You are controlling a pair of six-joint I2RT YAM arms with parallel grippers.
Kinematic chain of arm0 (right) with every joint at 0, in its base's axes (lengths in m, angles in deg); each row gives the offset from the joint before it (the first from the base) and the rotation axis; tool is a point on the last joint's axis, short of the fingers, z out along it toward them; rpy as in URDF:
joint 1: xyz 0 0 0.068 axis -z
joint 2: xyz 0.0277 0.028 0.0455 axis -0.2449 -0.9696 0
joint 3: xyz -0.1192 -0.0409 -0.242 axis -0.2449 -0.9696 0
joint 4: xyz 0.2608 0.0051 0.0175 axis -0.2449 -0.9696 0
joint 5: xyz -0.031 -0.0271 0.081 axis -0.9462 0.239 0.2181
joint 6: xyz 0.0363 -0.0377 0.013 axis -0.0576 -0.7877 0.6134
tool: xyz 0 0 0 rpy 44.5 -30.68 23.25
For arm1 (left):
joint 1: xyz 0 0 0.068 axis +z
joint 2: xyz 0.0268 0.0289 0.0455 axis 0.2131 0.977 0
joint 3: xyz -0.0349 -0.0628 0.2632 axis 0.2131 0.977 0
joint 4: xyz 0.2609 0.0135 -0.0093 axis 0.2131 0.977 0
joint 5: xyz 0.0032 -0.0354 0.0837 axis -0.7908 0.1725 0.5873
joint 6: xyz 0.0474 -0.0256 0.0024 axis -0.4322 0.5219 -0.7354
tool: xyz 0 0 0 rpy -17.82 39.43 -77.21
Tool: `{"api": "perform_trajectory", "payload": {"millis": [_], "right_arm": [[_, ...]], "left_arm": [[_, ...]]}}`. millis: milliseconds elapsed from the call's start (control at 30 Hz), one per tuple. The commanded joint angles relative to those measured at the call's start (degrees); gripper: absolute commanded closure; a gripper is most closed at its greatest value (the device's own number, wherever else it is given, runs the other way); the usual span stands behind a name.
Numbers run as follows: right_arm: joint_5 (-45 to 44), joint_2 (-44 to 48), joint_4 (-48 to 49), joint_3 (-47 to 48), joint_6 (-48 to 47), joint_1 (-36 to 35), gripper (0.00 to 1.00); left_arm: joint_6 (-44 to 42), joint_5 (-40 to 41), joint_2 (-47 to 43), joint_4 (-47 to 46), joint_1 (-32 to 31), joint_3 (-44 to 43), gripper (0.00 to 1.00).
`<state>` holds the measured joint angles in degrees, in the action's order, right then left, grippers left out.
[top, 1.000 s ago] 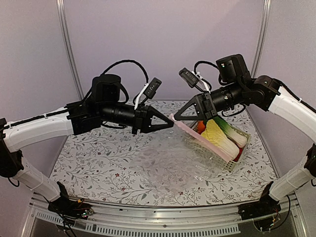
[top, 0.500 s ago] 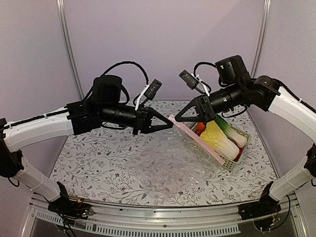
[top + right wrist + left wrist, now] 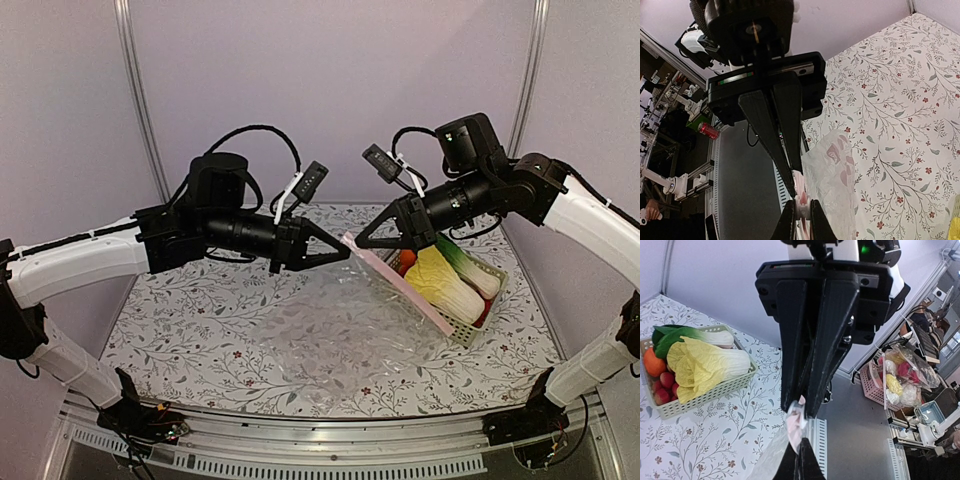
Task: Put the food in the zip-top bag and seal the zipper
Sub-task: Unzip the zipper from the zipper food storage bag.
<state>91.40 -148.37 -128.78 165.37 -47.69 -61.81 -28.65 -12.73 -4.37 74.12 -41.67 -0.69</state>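
Pinched shut on the zipper (image 3: 398, 283) of the zip-top bag (image 3: 320, 322), tips nearly touching above the table (image 3: 200, 330) centre: left gripper (image 3: 345, 252) from 9 o'clock, right gripper (image 3: 360, 243) from 3. Hanging slack toward 6. Not yet bagged, in the basket (image 3: 466, 328) at 4 o'clock: napa cabbage (image 3: 440, 281) and fruit. Best to part slowly, one lip per side, opening the mouth without slipping. Impossible to tell whether gripping one lip or both.
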Motion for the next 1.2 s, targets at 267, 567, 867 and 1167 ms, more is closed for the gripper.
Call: {"api": "perform_trajectory", "payload": {"millis": [267, 567, 867, 1167], "right_arm": [[-2.1, 0.98, -2.68, -0.46, -0.93, -0.43, 1.0], [-2.37, 1.25, -2.85, -0.81, -0.85, -0.4, 1.0], [-2.51, 1.51, -2.83, -0.95, -0.67, -0.39, 1.0], [-2.86, 1.6, -2.85, -1.26, -0.62, -0.38, 1.0]], "left_arm": [[-0.2, 2.05, -0.4, 0.39, 1.05, -0.99, 1.0], [-0.32, 3.11, -2.2, 0.98, 2.22, 0.14, 1.0], [-0.15, 4.18, -3.5, 1.28, 3.29, 0.95, 1.0], [0.26, 7.83, -4.33, 2.56, 4.41, 1.67, 1.0]]}}
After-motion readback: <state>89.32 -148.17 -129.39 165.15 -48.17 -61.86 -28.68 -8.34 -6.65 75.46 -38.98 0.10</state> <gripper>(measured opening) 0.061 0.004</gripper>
